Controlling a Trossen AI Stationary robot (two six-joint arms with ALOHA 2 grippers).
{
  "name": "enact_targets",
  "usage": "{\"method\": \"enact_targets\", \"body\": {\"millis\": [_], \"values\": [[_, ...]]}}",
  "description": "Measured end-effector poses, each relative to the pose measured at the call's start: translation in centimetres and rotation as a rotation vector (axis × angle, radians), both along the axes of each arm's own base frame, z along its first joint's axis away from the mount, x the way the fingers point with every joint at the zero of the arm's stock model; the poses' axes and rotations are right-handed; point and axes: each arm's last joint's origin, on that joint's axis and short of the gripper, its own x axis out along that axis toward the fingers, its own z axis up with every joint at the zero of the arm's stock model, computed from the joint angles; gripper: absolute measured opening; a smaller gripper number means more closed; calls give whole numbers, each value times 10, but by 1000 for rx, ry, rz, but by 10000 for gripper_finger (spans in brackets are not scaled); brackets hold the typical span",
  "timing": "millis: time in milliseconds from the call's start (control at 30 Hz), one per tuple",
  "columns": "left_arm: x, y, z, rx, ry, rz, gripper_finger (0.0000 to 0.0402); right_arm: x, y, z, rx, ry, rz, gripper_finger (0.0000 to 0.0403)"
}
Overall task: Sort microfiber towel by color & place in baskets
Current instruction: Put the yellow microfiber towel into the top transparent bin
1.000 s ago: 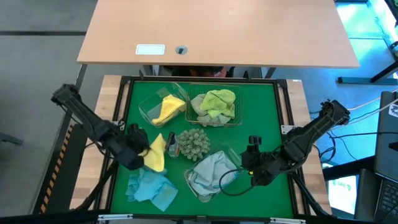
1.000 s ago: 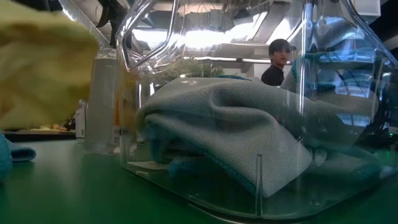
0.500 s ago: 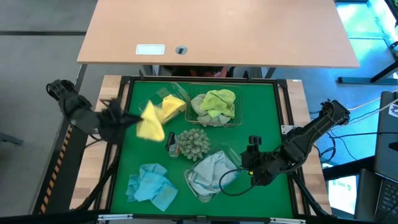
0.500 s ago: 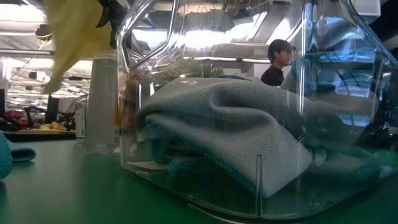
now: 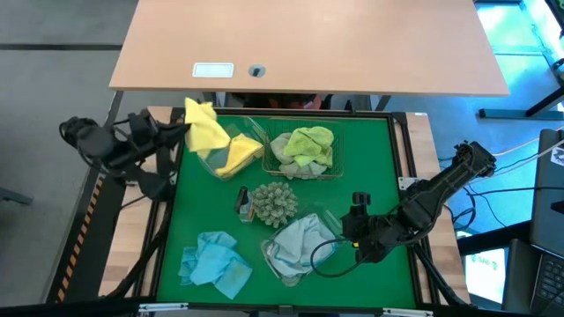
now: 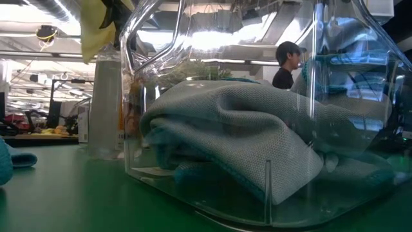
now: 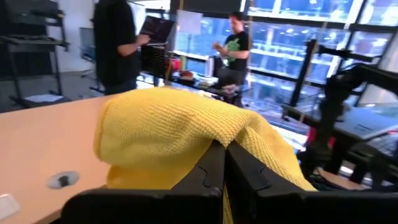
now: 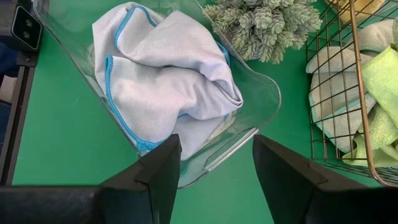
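My left gripper (image 5: 182,129) is up in the air near the table's far left corner, shut on a yellow towel (image 5: 205,129), beside the far-left clear tub (image 5: 211,157), which holds another yellow towel (image 5: 238,155). The wire basket (image 5: 337,167) holds lime green towels (image 5: 308,143). A blue towel (image 5: 214,263) lies flat on the mat at the near left. My right gripper (image 8: 214,180) is open at the near right, next to the clear tub (image 8: 261,118) that holds a light blue towel (image 8: 168,74). My left gripper pinches the yellow towel between its two shut fingers (image 7: 211,163) at a bunched fold (image 7: 205,134). The cloth is lifted clear of the table. It drapes over and past the fingertips and hangs down below them (image 6: 96,29).
A spiky grey-green ball (image 5: 275,201) sits mid-table with a small bottle (image 5: 242,204) beside it. A wooden desk (image 5: 308,44) stands beyond the far edge. People stand in the room behind. Bare green mat (image 5: 370,158) shows on the right.
My left gripper has carried the yellow towel up from the mat beside the blue towel, toward the table's left and far edge. The towel is lifted clear and now hangs by the far-left tub. The right arm has kept still.
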Motion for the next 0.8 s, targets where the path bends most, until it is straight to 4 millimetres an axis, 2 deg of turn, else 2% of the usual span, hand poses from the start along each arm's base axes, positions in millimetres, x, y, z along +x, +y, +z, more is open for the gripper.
{"method": "enact_targets", "body": {"millis": [233, 433, 600, 800], "values": [[15, 1, -5, 19, 53, 50, 0, 0, -1, 0, -25, -19, -13, 198], [39, 4, -12, 38, 135, 120, 0, 1, -1, 0, -27, -21, -14, 198], [60, 16, -24, 20, 228, 174, 0, 0, -1, 0, -27, -20, -14, 198], [91, 36, -41, -33, 350, 156, 0, 0, -1, 0, -26, -20, -14, 198]]}}
